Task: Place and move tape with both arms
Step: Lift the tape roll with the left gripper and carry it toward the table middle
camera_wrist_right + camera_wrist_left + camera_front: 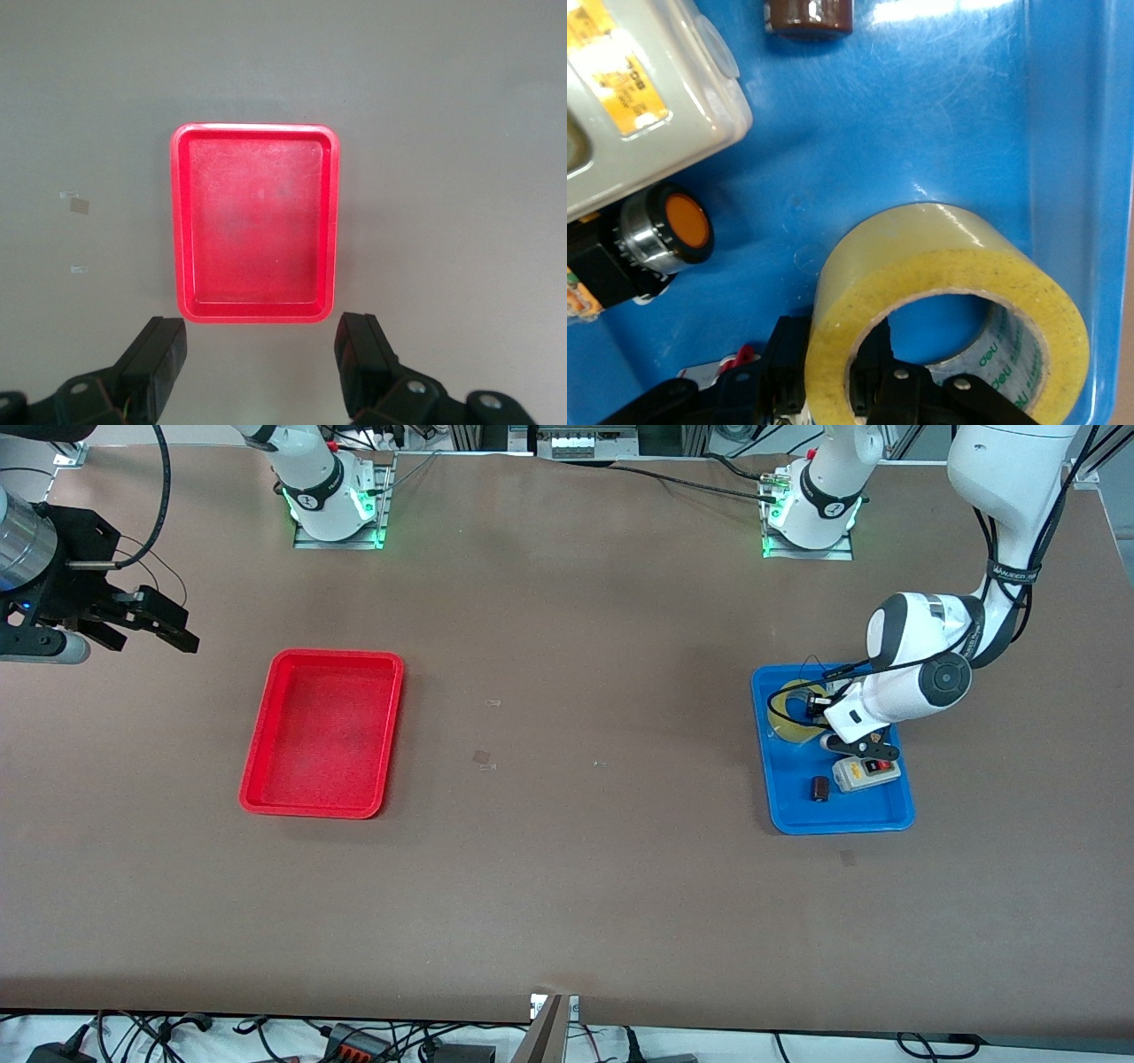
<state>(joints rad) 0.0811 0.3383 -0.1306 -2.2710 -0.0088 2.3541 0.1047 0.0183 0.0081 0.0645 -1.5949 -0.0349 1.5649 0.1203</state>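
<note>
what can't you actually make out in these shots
- Left claw at the tape: the left wrist view cuts off at its edge, so one finger shows inside the core, one outside the wall, but contact is unclear.
- Tape in the blue tray: partly hidden by the left arm in the front view.
- Switch box: cut off by the left wrist view's edge.
- Right claw, open, waiting beside the red tray: its arm runs off the front view.

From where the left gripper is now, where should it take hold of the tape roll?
Grip the wall of the tape, coming from above. It lies flat in the blue tray, hollow core up, so one finger fits inside, one outside. The left gripper already straddles the wall that way. The right gripper waits open over the table beside the red tray.
</note>
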